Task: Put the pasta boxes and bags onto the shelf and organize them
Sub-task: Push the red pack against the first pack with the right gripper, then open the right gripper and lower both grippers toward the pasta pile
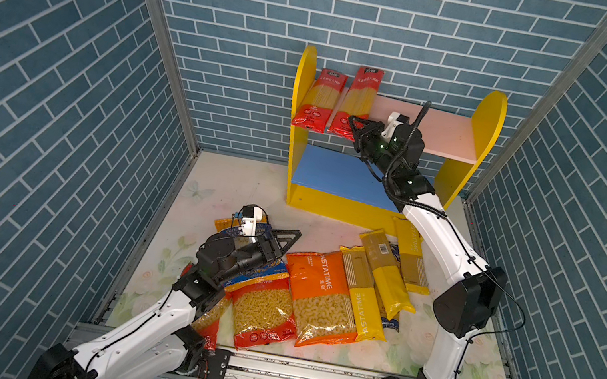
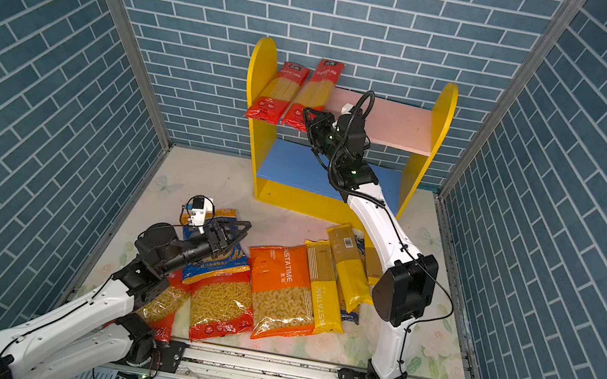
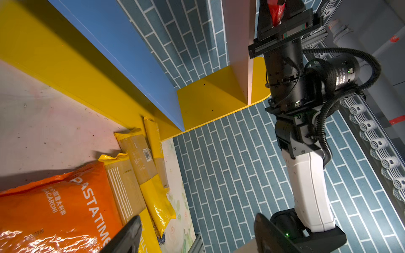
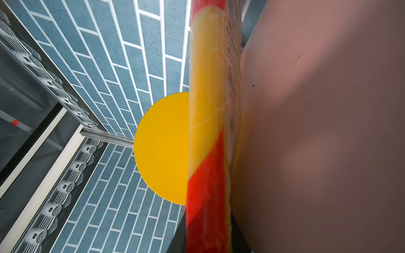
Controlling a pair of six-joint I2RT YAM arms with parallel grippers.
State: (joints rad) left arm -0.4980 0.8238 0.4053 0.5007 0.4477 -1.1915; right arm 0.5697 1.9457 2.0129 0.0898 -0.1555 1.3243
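Observation:
The shelf point(image 1: 487, 117) point(image 2: 401, 127) stands at the back wall. Two red spaghetti packs lean on its pink upper board at the left. My right gripper point(image 1: 359, 126) point(image 2: 312, 118) point(image 4: 208, 236) is shut on the lower end of the right-hand red pack point(image 1: 358, 99) point(image 2: 313, 91) point(image 4: 208, 109); the other red pack point(image 1: 320, 98) stands beside it. My left gripper point(image 1: 284, 240) point(image 2: 235, 229) point(image 3: 197, 219) hangs open and empty over a blue bag point(image 1: 266, 270) on the floor. An orange bag point(image 1: 318, 286) point(image 3: 54, 208), a red macaroni bag point(image 1: 263, 314) and yellow spaghetti packs point(image 1: 384, 272) point(image 3: 151, 175) lie nearby.
My right arm point(image 1: 438, 231) crosses in front of the shelf's blue lower board point(image 1: 334, 173). Another red bag point(image 1: 211, 322) lies partly under my left arm. Blue brick walls close in three sides, and a metal rail point(image 1: 303, 372) runs along the front.

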